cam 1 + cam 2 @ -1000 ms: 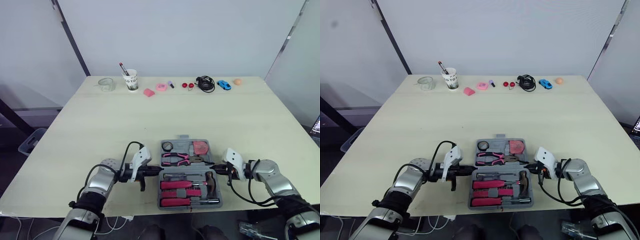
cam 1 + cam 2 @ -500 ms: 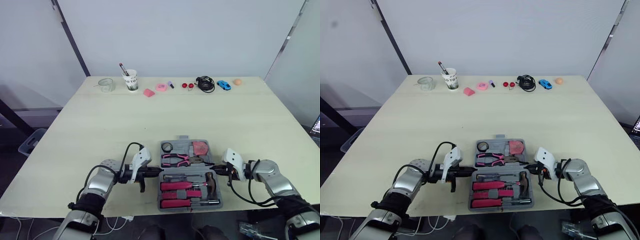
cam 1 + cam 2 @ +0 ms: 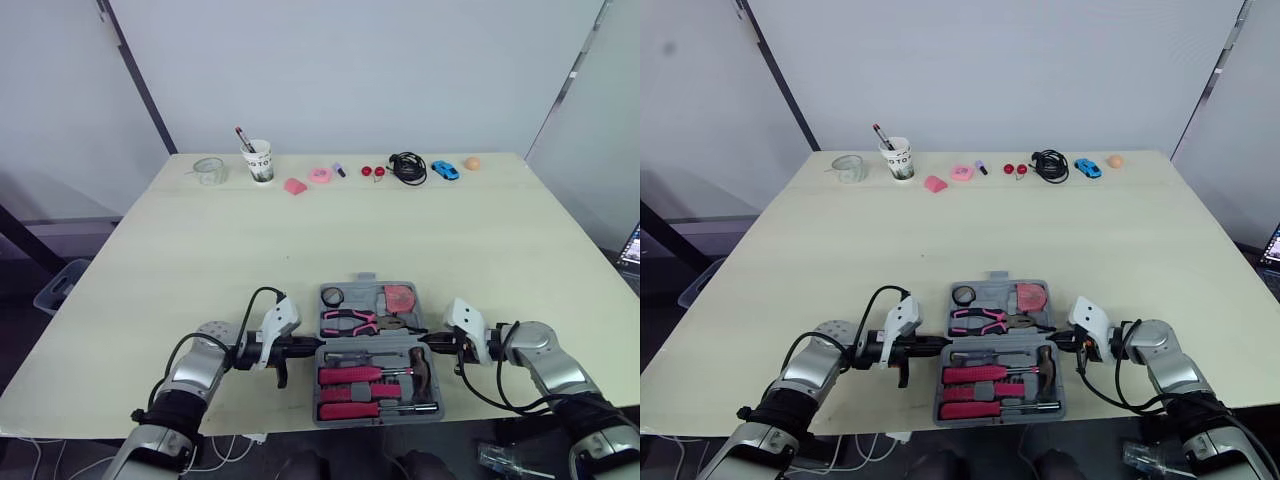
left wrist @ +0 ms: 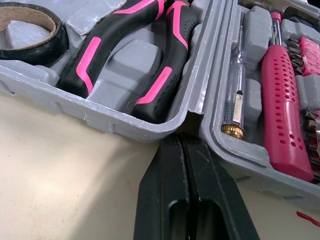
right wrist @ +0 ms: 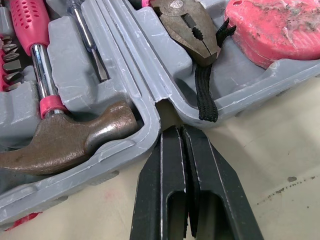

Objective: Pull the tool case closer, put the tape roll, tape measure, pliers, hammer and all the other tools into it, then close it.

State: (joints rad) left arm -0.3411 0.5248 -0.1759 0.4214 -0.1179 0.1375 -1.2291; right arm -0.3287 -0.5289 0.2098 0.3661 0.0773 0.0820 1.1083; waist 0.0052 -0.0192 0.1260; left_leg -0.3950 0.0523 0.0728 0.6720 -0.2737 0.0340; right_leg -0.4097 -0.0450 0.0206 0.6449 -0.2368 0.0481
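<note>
Grey tool case [image 3: 367, 284] open. Left gripper [image 3: 304, 347] at its 9 o'clock, right gripper [image 3: 429, 343] at 3 o'clock, both pressed together against hinge [image 5: 135, 60]; slipping could skew it.

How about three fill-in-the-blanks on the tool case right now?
1. The tool case lies ___, not closed.
2. The left gripper and the right gripper both have their fingers ___, tips at the case's hinge line.
3. The pliers have black and ___ handles.
Missing words: open; shut; pink
</note>
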